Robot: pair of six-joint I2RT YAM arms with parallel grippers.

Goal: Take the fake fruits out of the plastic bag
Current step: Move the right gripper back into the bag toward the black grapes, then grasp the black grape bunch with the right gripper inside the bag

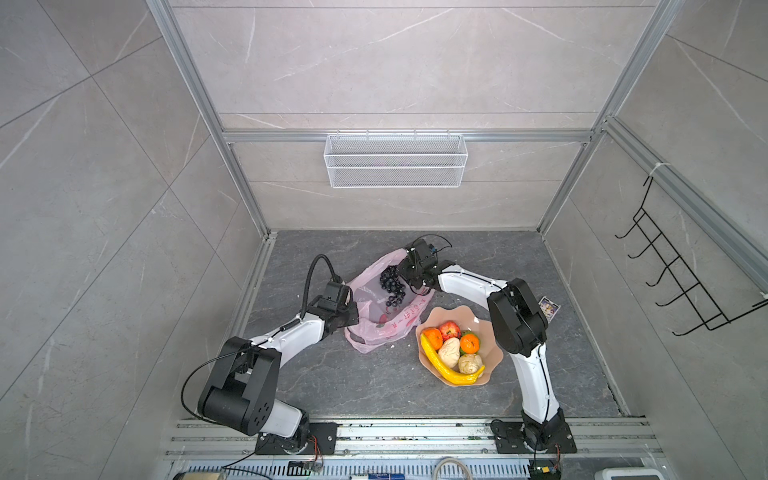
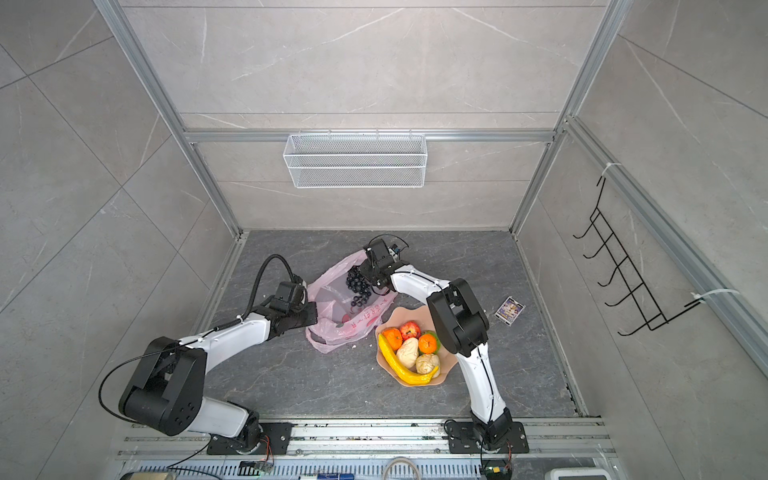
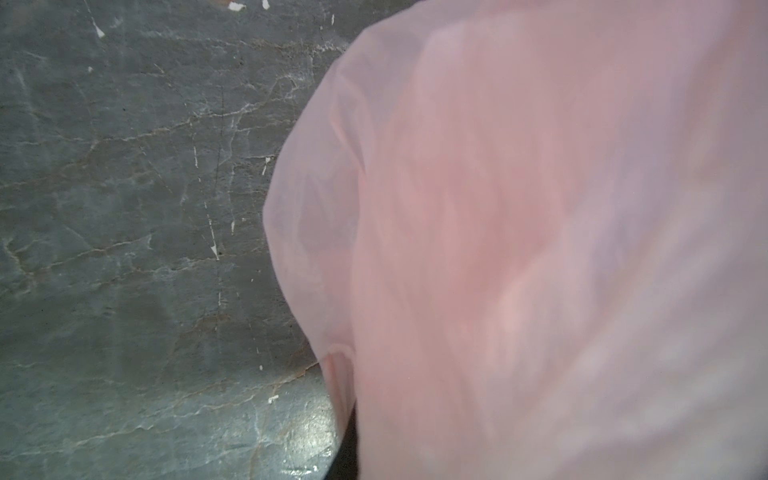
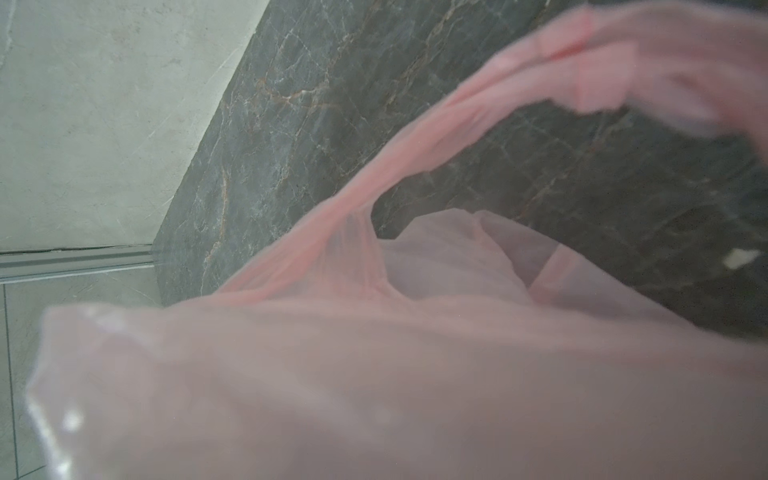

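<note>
grape bunch [image 1: 390, 287] in mouth of plastic bag [image 1: 374, 328], likely light and floppy, best taken near stem; left gripper [image 1: 352, 305] shut on bag rim; right gripper [image 1: 409, 279] beside grapes, opening cannot be told

Pale grey marble-look wall tiles [image 1: 395, 62]. Dark grey veined stone floor [image 1: 374, 382]. Silver aluminium frame rails [image 1: 270, 136]. White wire-mesh basket [image 1: 395, 162] on back rail. Black wire hook rack [image 1: 681, 282], rt wall. Light even, prob. overhead.
</note>
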